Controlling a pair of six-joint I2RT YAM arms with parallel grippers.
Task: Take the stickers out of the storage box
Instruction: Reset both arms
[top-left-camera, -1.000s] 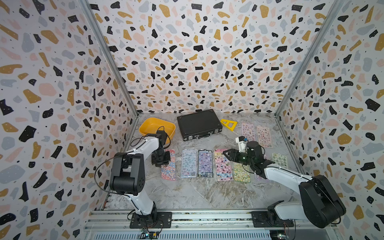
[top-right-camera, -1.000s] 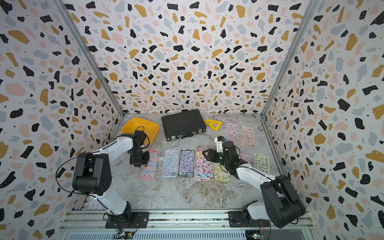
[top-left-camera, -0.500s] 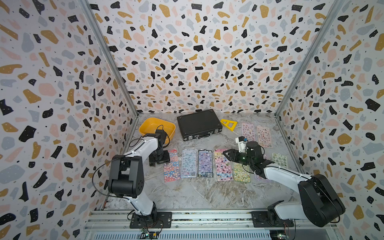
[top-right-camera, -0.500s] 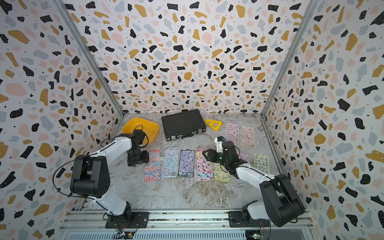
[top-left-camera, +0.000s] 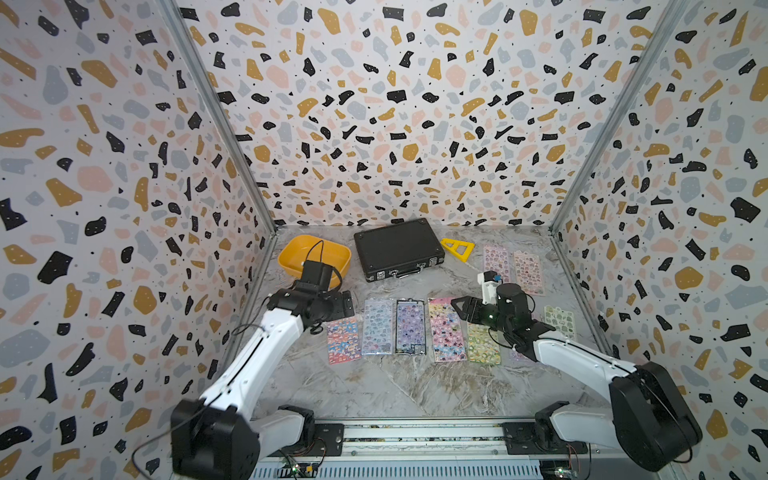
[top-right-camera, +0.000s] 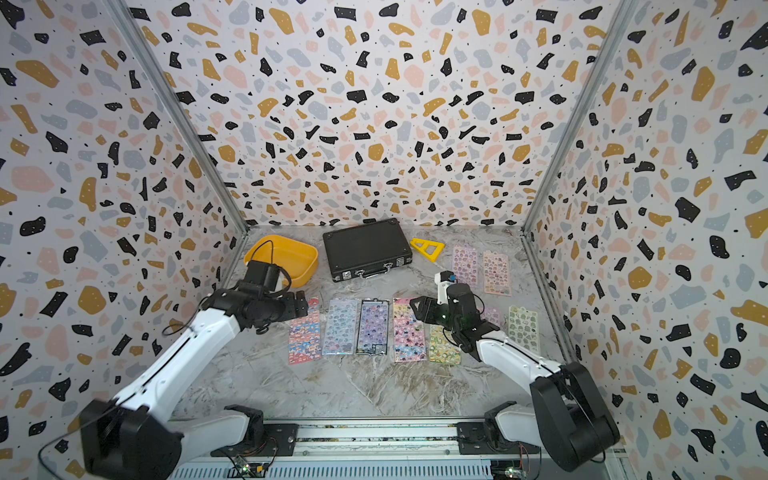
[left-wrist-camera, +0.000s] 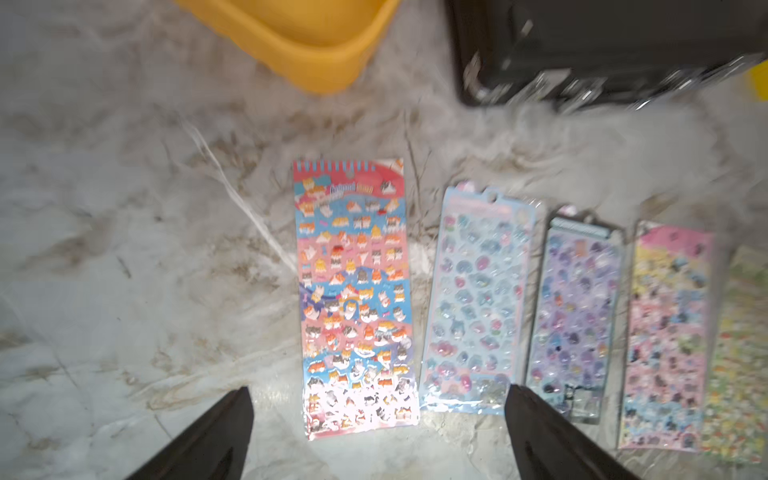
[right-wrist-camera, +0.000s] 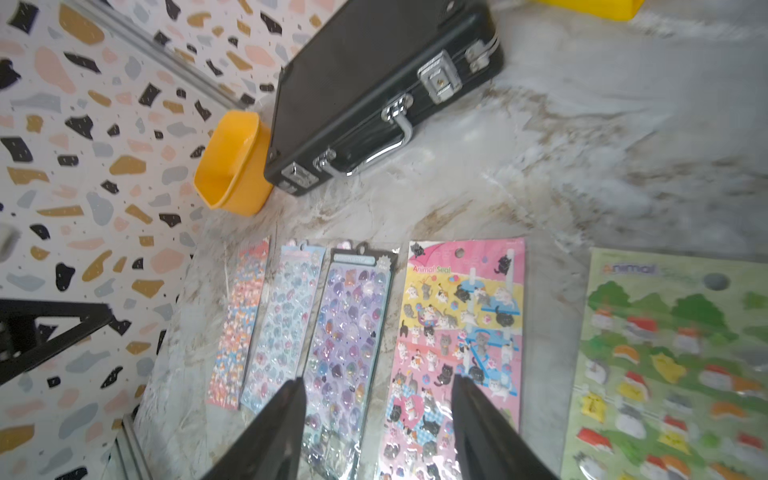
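Nearest, stickers: a row lying flat on the table, all outside the box. Left end effector: released, empty, well above the red-blue sheet; a low retreat might have dragged that glossy sheet askew. Right end effector: parted, holding nothing, above the row's middle; same snag risk. Farthest, storage box: apparently empty, partly hidden. A second earlier the left jaws sat narrower on the red-blue sheet; they had since spread wide.

Top pair high, frontal; wrist cams close, sharing stickers.
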